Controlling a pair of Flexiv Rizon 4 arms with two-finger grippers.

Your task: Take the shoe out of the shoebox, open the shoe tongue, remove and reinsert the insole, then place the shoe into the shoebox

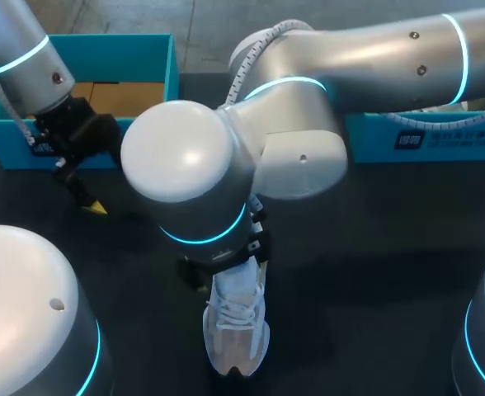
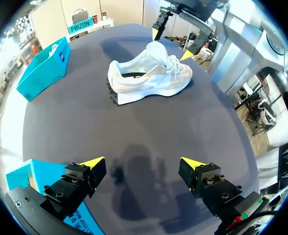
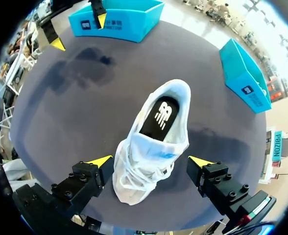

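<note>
One shoe [image 3: 151,147] (insole [image 3: 161,120] logo showing) on table [image 3: 85,107].

White logo mark noted on the dark insole [image 3: 162,117] inside the white shoe [image 3: 149,159]; no letters were made out in it. Small printed panel seen on the outer wall of the shoebox [image 3: 117,19]. A like panel, followed by a line of dark characters, was seen on the wall of the second blue box [image 1: 424,136]. Both prints were too small to be read. Nothing legible was recorded.
</note>
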